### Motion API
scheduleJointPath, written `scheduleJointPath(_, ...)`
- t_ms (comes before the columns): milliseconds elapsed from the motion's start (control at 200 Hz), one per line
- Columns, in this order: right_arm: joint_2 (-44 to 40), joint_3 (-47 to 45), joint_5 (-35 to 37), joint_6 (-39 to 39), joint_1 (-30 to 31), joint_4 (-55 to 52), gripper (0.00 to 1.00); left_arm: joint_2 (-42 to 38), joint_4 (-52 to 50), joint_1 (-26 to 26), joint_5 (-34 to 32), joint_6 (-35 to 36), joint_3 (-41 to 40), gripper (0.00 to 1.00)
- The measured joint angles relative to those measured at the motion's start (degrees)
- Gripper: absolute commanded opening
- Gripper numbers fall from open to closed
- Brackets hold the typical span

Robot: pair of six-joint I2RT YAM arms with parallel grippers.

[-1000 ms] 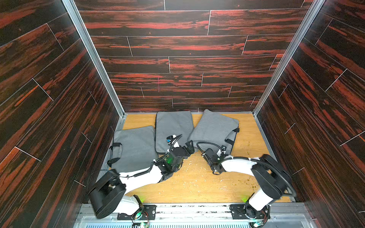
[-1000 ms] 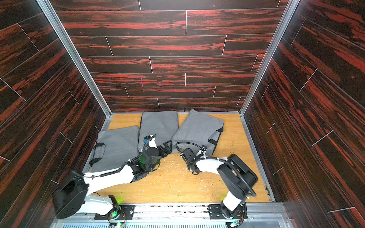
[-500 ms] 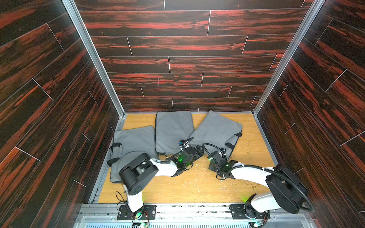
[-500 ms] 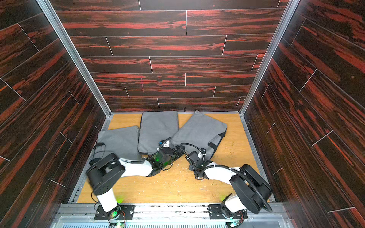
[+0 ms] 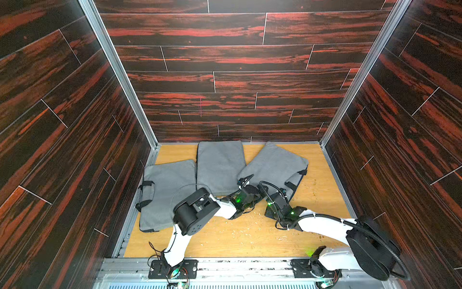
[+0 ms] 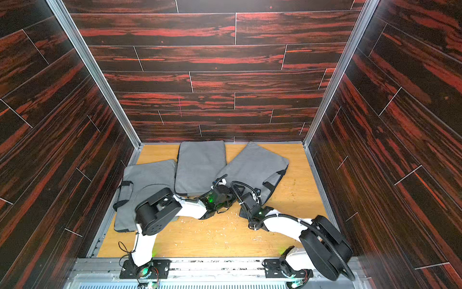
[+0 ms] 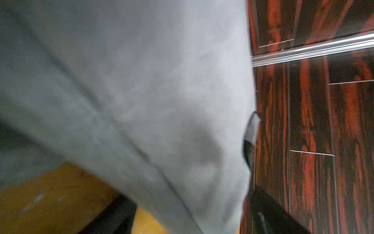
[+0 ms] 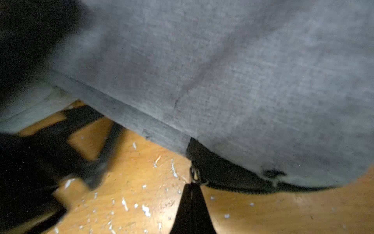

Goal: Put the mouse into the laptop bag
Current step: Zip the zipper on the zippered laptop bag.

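Observation:
Three grey laptop bags lie on the wooden floor. The right laptop bag (image 5: 275,165) (image 6: 255,165) is the one both arms reach. My right gripper (image 8: 191,185) (image 5: 273,197) is shut on the metal zipper pull (image 8: 194,174) at that bag's near edge, beside the black zipper (image 8: 238,188). My left gripper (image 7: 188,212) (image 5: 251,192) is open, its dark fingers (image 7: 269,212) wide apart with the bag's grey fabric (image 7: 153,101) bulging between them. The mouse is hidden in every view.
A middle grey bag (image 5: 220,165) and a left grey bag (image 5: 167,190) with black handles lie close by. White crumbs (image 5: 247,225) dot the wooden floor (image 5: 320,185). Dark red plank walls close in on three sides, with a metal rail (image 5: 225,267) at the front.
My left gripper has moved right, from the middle bag's near edge to the right bag, and its elbow has risen. The right bag has turned slightly. My right gripper stays shut.

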Motion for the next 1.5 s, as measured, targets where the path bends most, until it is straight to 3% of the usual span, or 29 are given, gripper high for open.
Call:
scheduleJointPath(160, -0.1, 0.0, 0.0, 0.1, 0.0, 0.0, 0.0, 1.9, 0.0, 0.0, 0.7, 0.3, 1.7, 0.27)
scheduleJointPath(261, -0.1, -0.1, 0.2, 0.3, -0.2, 0.0, 0.0, 1.9, -1.1, 0.3, 0.8, 1.1, 2.7, 0.07)
scheduleJointPath(326, -0.1, -0.3, 0.4, 0.3, -0.6, 0.3, 0.0, 1.9, -2.3, 0.7, 1.4, 2.0, 3.6, 0.0)
scheduleJointPath(651, -1.0, -6.5, -5.2, -0.2, -9.7, 8.4, 0.0, 2.0, -7.0, 2.6, 5.7, 6.7, 6.9, 0.0)
scheduleJointPath(1132, -5.9, -8.4, -7.5, -0.9, -11.7, 9.4, 0.0, 2.7, -14.9, 5.8, 11.9, 13.0, 12.6, 0.0)
scheduleJointPath(1498, -9.5, -9.9, -3.6, 0.1, -12.3, 0.6, 0.0, 6.6, -21.1, 10.3, 14.4, 18.2, 19.7, 0.0)
